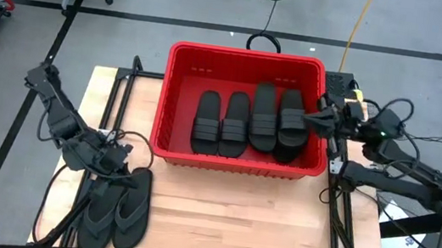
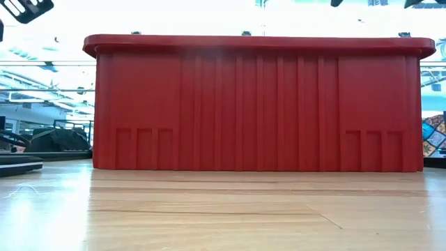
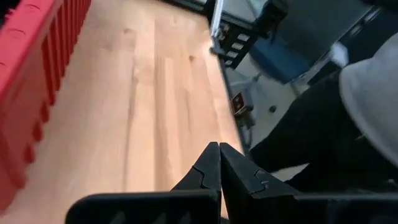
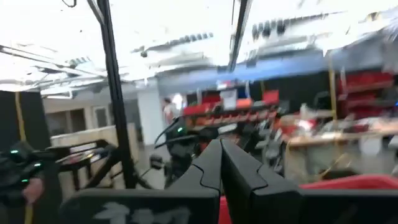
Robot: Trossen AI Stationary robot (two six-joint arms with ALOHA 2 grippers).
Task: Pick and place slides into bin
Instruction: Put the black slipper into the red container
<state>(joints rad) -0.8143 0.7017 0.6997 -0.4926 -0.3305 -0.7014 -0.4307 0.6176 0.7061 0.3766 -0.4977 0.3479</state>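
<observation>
**Clearing the last flip-flops falls to the left arm**

Sitting in the red bin point(image 1: 174, 101) at the far middle of the worktop point(image 1: 234, 220) are at least five band-strap slides point(image 1: 249, 119), four laid side by side and another under the rightmost, with their long axes running from the far edge toward the near edge. Two thong-strap flip-flops point(image 1: 117, 213) remain outside it, lying parallel at the near left corner of the worktop, their length also running far to near.

The left end effector point(image 1: 120, 158) hovers just beyond the far ends of that pair, fingers pressed together and holding nothing; its wrist camera shows bare wood ahead and the bin wall to one side. The right end effector point(image 1: 321, 120) is at the bin's right rim, next to the outermost slide inside, likewise pressed together and empty.

The left arm is plainly the nearer one to the flip-flops, which lie toward the near edge from its fingertips. As I judge it, the coming move needs those fingers to spread and drop onto one flip-flop across its narrow width, then carry it toward the far right into the bin.
</observation>
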